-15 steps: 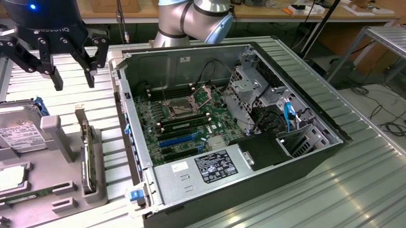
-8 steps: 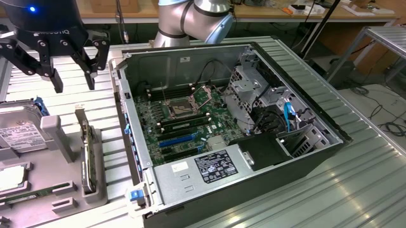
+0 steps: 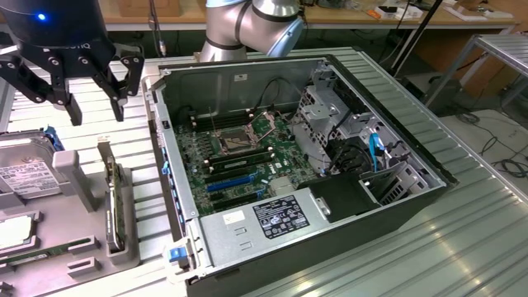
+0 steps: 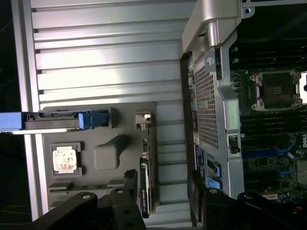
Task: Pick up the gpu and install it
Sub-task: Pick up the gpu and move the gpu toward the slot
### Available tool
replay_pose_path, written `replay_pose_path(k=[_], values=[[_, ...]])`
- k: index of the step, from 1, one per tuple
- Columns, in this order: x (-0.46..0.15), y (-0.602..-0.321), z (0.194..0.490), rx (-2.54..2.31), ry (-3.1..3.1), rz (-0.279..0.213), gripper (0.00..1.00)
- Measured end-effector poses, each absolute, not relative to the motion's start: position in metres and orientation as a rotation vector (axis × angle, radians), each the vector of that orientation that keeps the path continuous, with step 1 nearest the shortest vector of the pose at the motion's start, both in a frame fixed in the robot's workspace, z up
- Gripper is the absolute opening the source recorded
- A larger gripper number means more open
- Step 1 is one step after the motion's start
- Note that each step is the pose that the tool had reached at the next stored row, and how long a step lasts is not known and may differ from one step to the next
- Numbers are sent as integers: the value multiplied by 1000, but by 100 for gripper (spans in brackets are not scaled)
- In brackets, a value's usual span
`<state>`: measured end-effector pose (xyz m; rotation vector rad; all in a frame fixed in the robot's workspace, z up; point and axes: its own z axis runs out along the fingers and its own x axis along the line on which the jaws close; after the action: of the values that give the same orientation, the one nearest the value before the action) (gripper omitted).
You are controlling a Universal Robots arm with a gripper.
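The gripper (image 3: 95, 111) hangs in the upper left of the exterior view, above the table (image 3: 462, 247). Its fingers (image 3: 74, 114) are spread wide and hold nothing. The gpu (image 3: 110, 198) stands on edge in the grey holder (image 3: 83, 210) at the lower left, just beside the open case (image 3: 247, 260). Its bracket (image 3: 105, 154) is at the end nearest the gripper.

The risks, as I judge them:
- **Descent off line:** the card is thin, so a finger could land on its top edge or on the holder.
- **Off-centre grip:** the card could tilt and jam in its slot.
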<state>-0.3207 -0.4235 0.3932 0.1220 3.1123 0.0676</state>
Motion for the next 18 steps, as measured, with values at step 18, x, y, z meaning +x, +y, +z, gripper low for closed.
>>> replay_pose_path(k=[18], values=[[-321,-432,393,122,3112,68,54]])
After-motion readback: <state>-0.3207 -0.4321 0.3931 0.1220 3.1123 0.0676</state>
